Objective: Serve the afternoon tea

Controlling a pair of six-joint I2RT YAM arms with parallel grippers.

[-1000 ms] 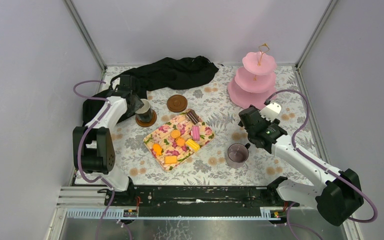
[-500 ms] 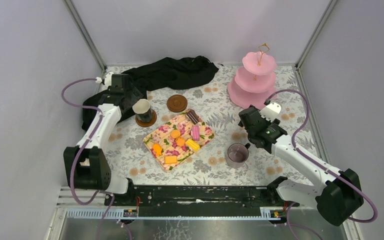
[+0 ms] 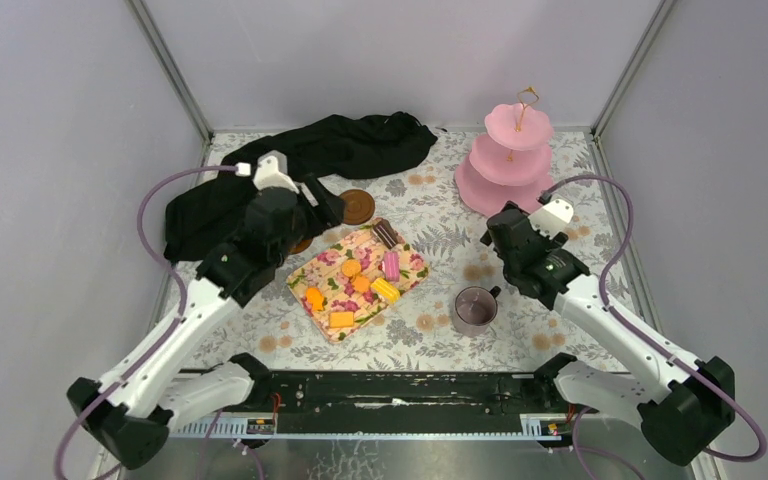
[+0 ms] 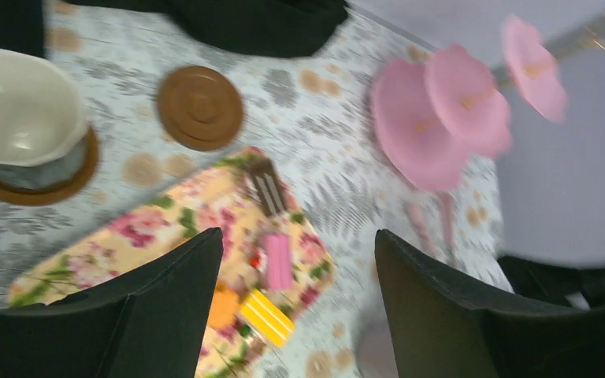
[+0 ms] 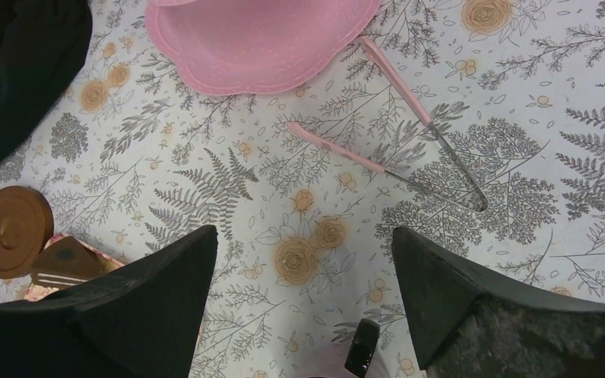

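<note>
The cakes sit in a bunch on the flowery napkin [image 3: 415, 262] in the middle of the tabletop [image 3: 410, 340]. There are orange cakes [image 3: 351, 268], a yellow cake [image 3: 385, 290], a pink cake [image 3: 391, 265] and a brown cake [image 3: 385, 233]. None are on the pink cake stand [image 3: 508, 160] at the back right.

The dark mug [image 4: 20, 118] stands on a brown coaster [image 4: 35, 189], just beside the napkin. The grey mug [image 3: 474, 308] stands on the bare tabletop, and a spare coaster [image 3: 355, 206] waits with nothing on it.

The left claw [image 4: 298, 244] hangs wide apart over the napkin and holds nothing. The right claw [image 5: 303, 236] is spread wide too, with nothing in it, above the tabletop between the stand and the grey mug. Pink tongs [image 5: 410, 150] lie below it, near the stand.

It looks like the grey mug comes next. The left claw would need to drop down, grip the grey mug, and carry it over to the spare coaster. The cakes lie close to the coaster, so it must aim well.
</note>
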